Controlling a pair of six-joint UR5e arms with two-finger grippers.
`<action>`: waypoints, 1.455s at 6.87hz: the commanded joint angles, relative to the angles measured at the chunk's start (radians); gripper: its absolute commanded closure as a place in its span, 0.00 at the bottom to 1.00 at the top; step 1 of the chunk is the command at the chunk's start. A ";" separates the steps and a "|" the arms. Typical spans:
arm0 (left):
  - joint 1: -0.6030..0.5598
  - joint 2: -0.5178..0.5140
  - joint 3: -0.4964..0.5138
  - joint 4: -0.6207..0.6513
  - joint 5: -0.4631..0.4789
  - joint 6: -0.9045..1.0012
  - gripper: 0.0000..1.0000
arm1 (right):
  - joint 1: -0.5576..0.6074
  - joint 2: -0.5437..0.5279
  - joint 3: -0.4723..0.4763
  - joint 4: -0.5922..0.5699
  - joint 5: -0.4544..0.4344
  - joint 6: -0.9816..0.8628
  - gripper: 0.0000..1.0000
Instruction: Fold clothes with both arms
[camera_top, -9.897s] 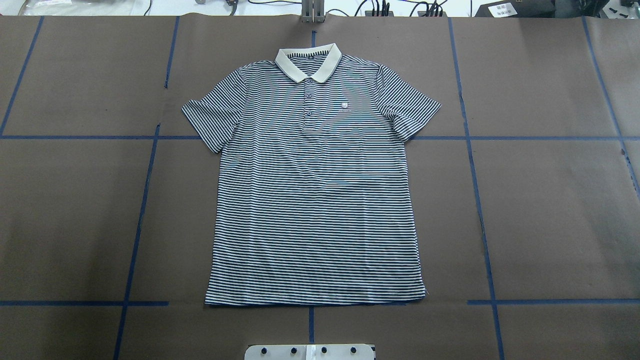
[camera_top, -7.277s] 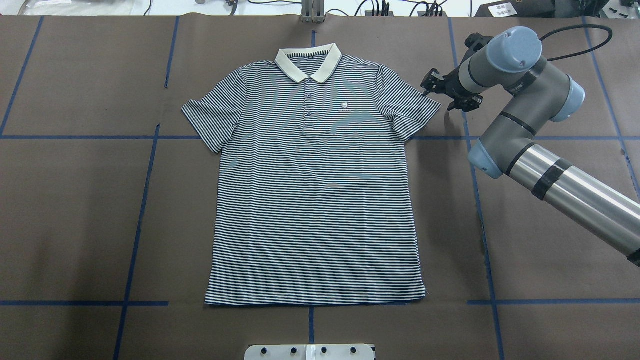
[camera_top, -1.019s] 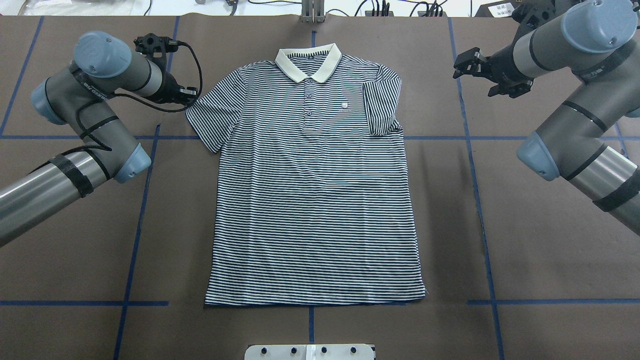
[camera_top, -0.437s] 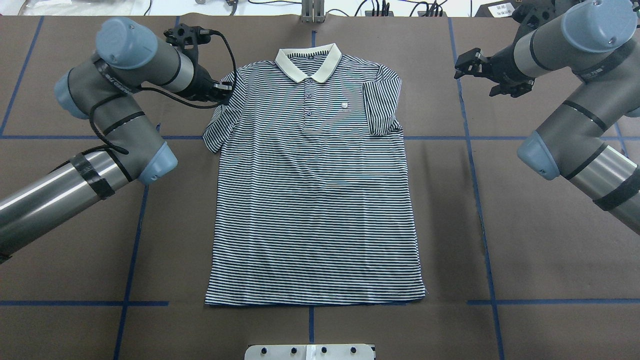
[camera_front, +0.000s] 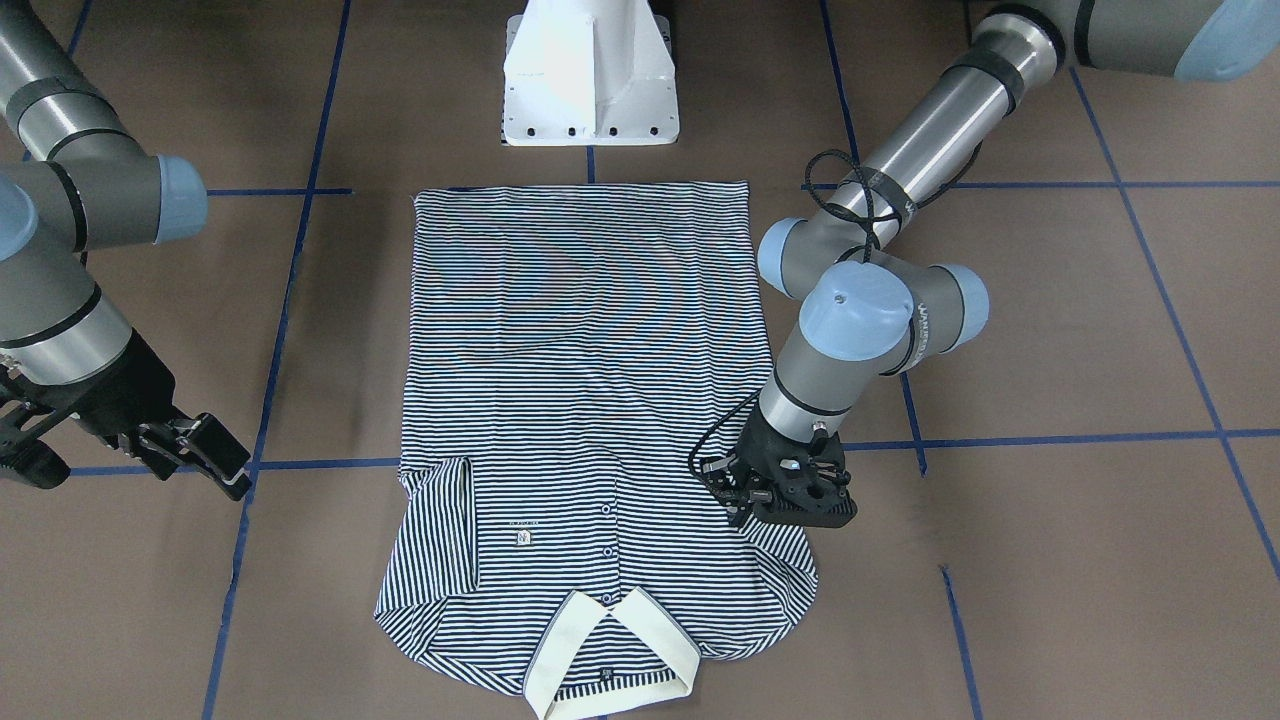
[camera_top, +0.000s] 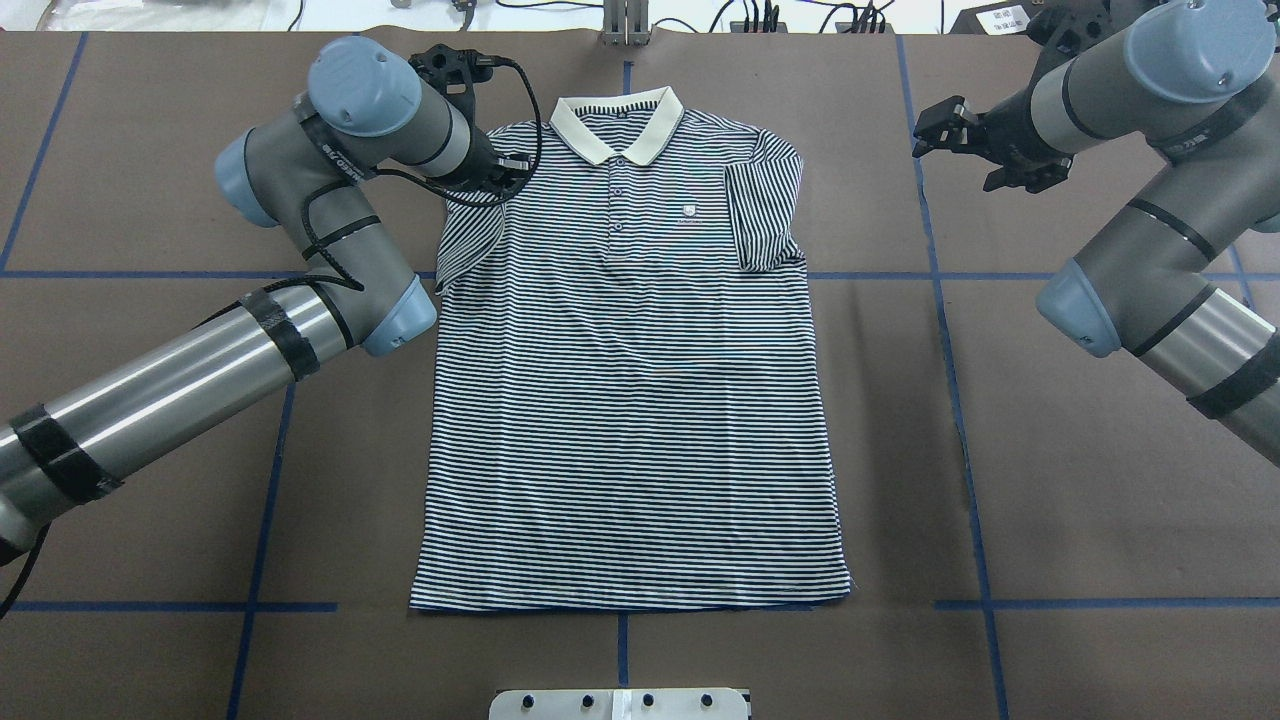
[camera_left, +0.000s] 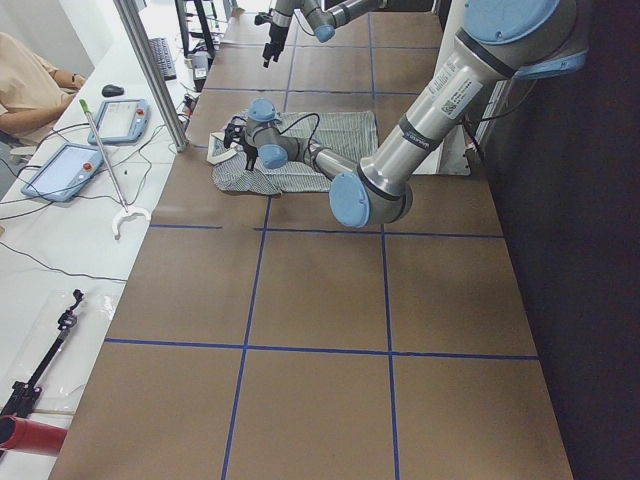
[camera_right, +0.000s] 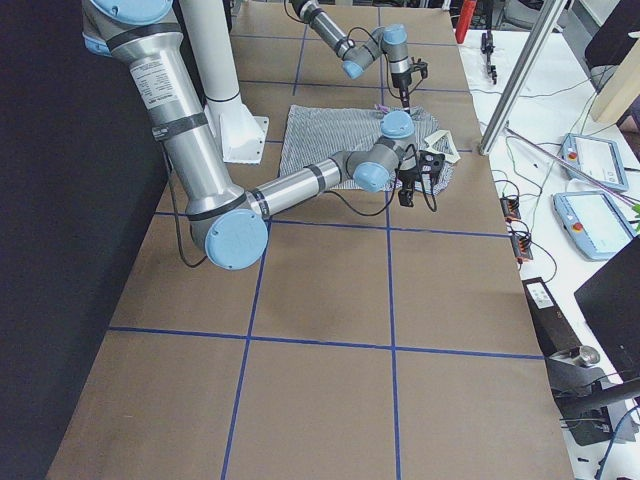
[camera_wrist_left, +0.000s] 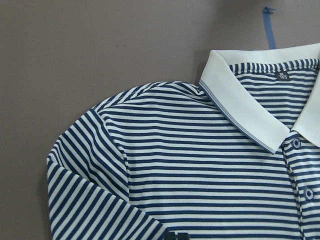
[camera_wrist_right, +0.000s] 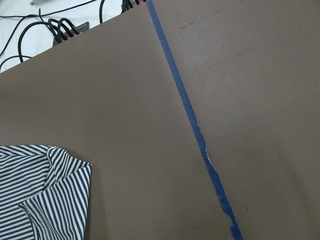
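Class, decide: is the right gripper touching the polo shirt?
Apart. The overhead view shows bare table between the right gripper and the folded sleeve of the polo shirt.

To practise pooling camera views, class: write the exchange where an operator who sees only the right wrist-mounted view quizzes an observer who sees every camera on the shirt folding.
Operator: I see brown table cover, blue tape and one folded striped sleeve. Where is the left gripper?
Observer: The left gripper grips the opposite sleeve of the navy-and-white striped polo shirt, bunched inward toward the chest.
Operator: Is my gripper on cloth?
Observer: No; the right gripper hangs open over bare table cover, apart from the shirt.
Operator: And the hem?
Observer: The hem lies flat and unfolded near the white pedestal base.
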 joint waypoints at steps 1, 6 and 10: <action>0.002 -0.024 0.033 -0.012 0.015 0.001 1.00 | 0.002 0.001 -0.002 0.000 0.000 -0.001 0.00; 0.011 -0.014 0.034 -0.082 0.012 -0.003 0.34 | -0.039 -0.005 0.075 0.000 -0.002 0.069 0.00; 0.014 0.307 -0.404 -0.076 -0.133 0.000 0.31 | -0.422 -0.212 0.407 -0.011 -0.299 0.573 0.00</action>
